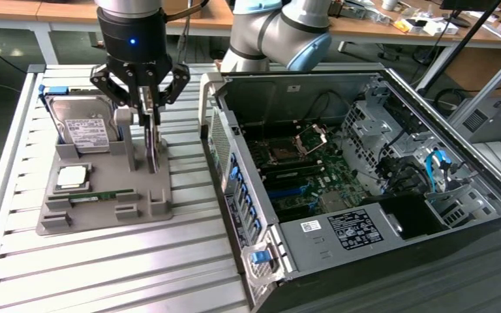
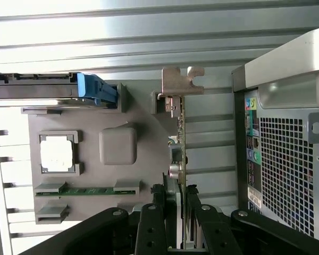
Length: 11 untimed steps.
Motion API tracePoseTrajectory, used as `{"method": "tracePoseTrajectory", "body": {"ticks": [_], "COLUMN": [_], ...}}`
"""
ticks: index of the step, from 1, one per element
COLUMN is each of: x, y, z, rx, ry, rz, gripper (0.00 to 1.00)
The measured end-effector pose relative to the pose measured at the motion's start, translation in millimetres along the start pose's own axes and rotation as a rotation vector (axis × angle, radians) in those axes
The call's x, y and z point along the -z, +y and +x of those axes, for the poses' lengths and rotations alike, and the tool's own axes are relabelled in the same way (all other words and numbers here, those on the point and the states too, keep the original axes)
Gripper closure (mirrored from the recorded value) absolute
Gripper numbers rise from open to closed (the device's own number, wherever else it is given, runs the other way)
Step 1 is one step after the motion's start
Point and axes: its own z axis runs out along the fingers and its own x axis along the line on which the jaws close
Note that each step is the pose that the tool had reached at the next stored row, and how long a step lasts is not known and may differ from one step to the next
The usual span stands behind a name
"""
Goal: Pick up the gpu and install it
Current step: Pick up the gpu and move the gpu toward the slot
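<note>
- The gripper (image 1: 149,120), in the upper left of the exterior view, was clamped on the gpu (image 1: 153,151).
- The gpu stood upright in the gray holder (image 1: 102,218).

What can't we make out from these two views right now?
- gpu faces: the wrist view sees the card edge-on; in the exterior view the gripper covers its upper part.
- gpu bottom edge: exterior view, sunk in the gray fixture.
- Case interior: wrist view, blocked by its own rear panel.
- Hard drive label text: exterior view, too small to read.
</note>
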Motion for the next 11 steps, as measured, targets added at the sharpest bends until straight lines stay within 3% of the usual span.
{"method": "tracePoseTrajectory", "body": {"ticks": [11], "x": [6.9], "y": [-0.1], "z": [-0.2], "rx": [0.000], "ry": [-0.0001], "rz": [0.0000], "gripper": [0.73]}}
